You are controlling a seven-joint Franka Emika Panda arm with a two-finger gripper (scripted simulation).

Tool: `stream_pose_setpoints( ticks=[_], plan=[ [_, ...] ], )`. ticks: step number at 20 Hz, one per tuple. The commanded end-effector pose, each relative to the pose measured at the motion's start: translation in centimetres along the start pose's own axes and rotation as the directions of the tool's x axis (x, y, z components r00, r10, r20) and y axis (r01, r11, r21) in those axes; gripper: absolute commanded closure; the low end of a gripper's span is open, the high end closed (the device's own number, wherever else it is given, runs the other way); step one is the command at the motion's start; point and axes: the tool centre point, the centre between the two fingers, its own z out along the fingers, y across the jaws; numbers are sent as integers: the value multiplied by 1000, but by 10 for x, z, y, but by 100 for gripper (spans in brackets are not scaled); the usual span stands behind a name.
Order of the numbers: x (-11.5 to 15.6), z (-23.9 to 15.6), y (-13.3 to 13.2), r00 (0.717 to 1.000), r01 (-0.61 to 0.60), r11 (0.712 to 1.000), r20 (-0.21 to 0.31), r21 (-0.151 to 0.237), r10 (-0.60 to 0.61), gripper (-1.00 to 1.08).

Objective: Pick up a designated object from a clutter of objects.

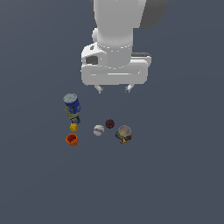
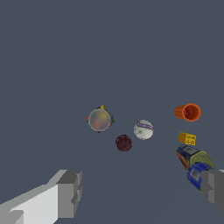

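1. In the exterior view, you see the white arm [image 1: 117, 30] reaching down from the top of the picture, with the gripper [image 1: 113, 89] hanging well above the grey floor [image 1: 183, 175]. Its two short fingers [image 1: 99, 89] stand wide apart and nothing is between them.
2. Below the gripper, the items lie on the floor in a loose group. The many-coloured cube with a see-through ball over it is the item farthest toward the exterior view's right.
3. Just beside that cube, toward the exterior view's left, you find the dark red ball [image 1: 110, 124], and then the white ball [image 1: 99, 130]. Neither ball touches the cube.
4. At the exterior view's left side of the group, the blue can [image 1: 72, 104] comes first, then the yellow piece [image 1: 74, 127] and the orange cup [image 1: 72, 139], set close in a line.
5. In the wrist view, you look down between the fingers [image 2: 70, 192], which sit far apart at the picture's edge and grip nothing.
6. There the many-coloured cube [image 2: 99, 119] shows its corners around the see-through ball, apart from the dark red ball [image 2: 124, 143] and the white ball [image 2: 143, 129].
7. The orange cup [image 2: 188, 112] stands upright with its mouth facing you; the yellow piece [image 2: 187, 138] is near it, and the blue can [image 2: 197, 172] is partly hidden behind one finger.
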Motion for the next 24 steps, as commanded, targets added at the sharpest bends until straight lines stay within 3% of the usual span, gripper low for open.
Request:
stream_pose_setpoints(
  ticks=[1, 17, 24],
  plan=[
    [0, 0, 0, 1000, 0, 1000, 0, 0, 0, -92],
    [2, 4, -11, 999, 36, 999, -11, 6, -36, -92],
    [9, 27, -13, 995, 95, 996, -9, -5, -95, -92]
  ],
)
